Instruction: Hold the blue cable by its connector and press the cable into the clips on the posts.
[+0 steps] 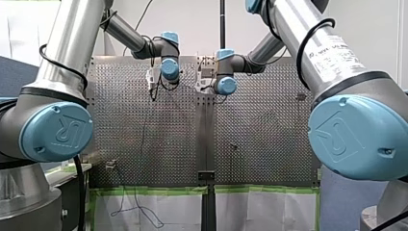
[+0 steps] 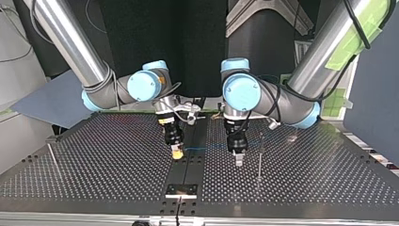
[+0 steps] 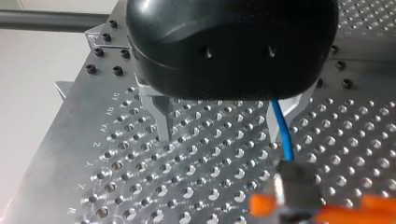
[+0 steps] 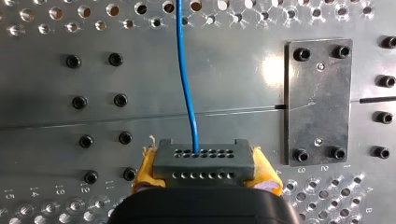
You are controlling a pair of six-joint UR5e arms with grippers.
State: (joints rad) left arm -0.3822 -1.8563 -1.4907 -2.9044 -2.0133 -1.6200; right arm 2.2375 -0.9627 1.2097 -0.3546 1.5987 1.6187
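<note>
Cable (image 4: 187,79) blue. Connector (image 4: 204,161) dark grey, two rows of holes. Pads (image 4: 147,170) yellow. Table (image 4: 224,70) silver, perforated. Joint caps (image 1: 358,137) light blue.

A thin blue cable (image 4: 187,88) runs nearly straight out of a dark grey connector (image 4: 204,163) dotted with holes; a slim post (image 2: 259,157) stands upright nearby.

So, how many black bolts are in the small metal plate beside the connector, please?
4 bolts, one at each corner of the plate: two at its end nearer the connector, two at the far end. None hidden.
</note>
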